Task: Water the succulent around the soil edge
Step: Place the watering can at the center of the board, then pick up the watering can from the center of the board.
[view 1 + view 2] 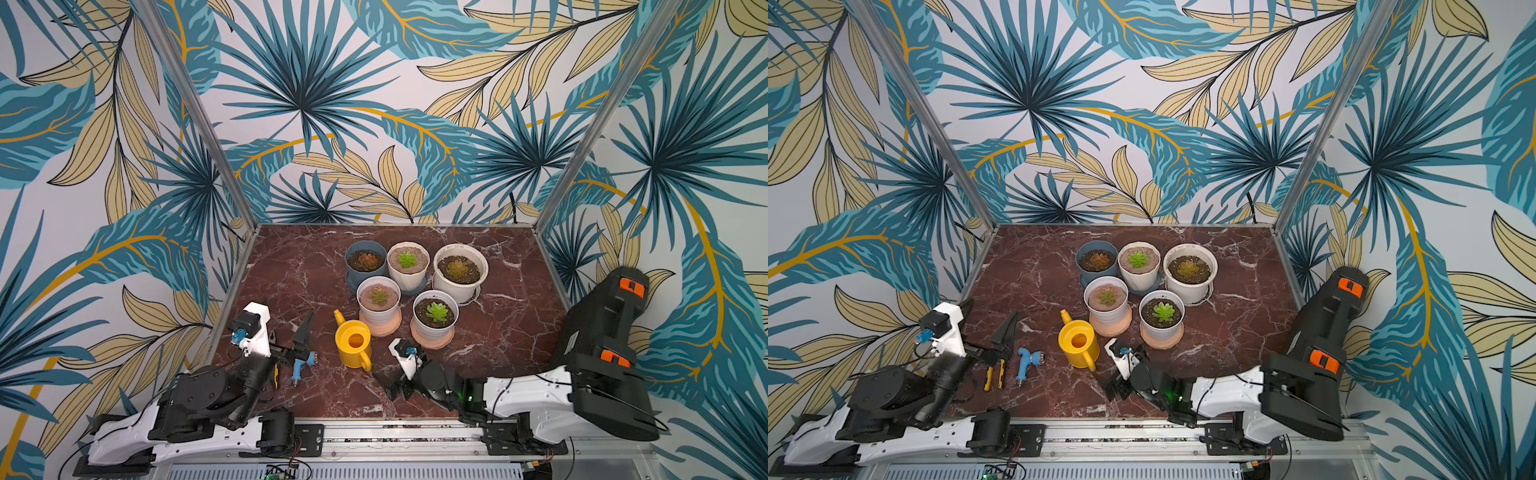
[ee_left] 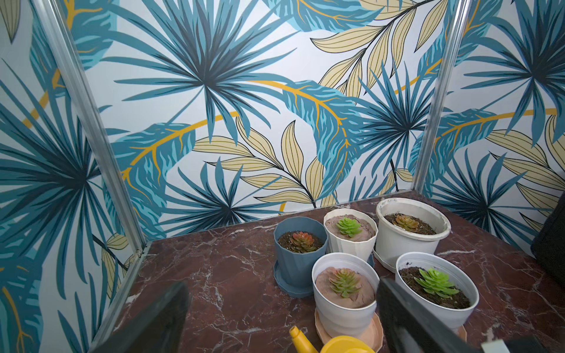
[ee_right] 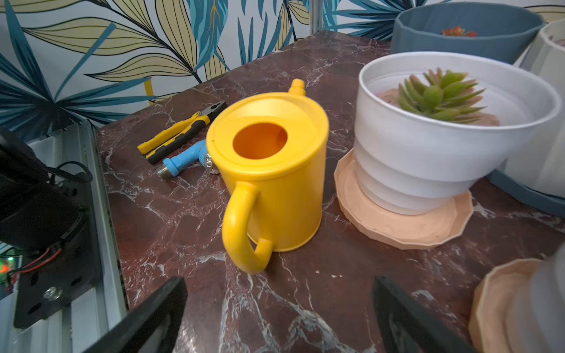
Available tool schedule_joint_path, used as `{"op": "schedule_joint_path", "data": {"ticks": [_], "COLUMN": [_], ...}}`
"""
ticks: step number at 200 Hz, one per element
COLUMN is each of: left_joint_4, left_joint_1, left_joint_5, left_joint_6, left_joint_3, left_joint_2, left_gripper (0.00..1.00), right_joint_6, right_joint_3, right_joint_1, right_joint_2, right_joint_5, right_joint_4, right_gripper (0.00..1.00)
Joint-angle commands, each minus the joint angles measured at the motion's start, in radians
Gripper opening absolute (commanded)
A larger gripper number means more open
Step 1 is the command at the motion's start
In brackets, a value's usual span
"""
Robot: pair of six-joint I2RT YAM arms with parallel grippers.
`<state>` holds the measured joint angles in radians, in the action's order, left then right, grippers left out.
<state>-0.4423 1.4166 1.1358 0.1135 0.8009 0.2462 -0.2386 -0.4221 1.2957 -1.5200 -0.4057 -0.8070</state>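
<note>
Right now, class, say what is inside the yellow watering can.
Through the round hole in the lid of the watering can, only a bare yellow-orange interior shows. No water can be made out. The lid hides the rest of the inside.

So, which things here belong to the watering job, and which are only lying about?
For the job: yellow watering can; five potted succulents, though which one is meant I cannot tell.
Lying about: pliers; blue hose nozzle.
</note>
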Motion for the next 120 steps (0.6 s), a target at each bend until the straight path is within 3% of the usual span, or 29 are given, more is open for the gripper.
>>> {"op": "schedule_joint_path", "data": {"ticks": [1, 42, 95, 120], "left_joint_4": [0.064, 0.057, 0.051, 0.049], "left_joint_1": [-0.001, -0.001, -0.003, -0.003], "left_joint_5": [-0.026, -0.045, -0.068, -0.068], "left_joint_6": [0.143, 0.167, 0.171, 0.169], "left_joint_3": [-0.023, -0.054, -0.069, -0.072], "left_joint_2": [-0.008, -0.014, -0.025, -0.030], "left_gripper": [1.00, 1.00, 1.00, 1.00], "right_joint_6": [0.028, 0.094, 0.194, 0.218], "right_joint_3": [-0.017, -0.082, -0.145, -0.178], "right_joint_1": [0.056, 0.128, 0.132, 0.128], "right_joint_2": [-0.163, -0.397, -0.503, -0.534], "right_joint_5": [-0.135, -0.271, -0.406, -0.409], "right_joint_4": [-0.364, -0.586, -0.624, -0.624], "right_gripper": [0.96, 0.89, 0.79, 0.75]}}
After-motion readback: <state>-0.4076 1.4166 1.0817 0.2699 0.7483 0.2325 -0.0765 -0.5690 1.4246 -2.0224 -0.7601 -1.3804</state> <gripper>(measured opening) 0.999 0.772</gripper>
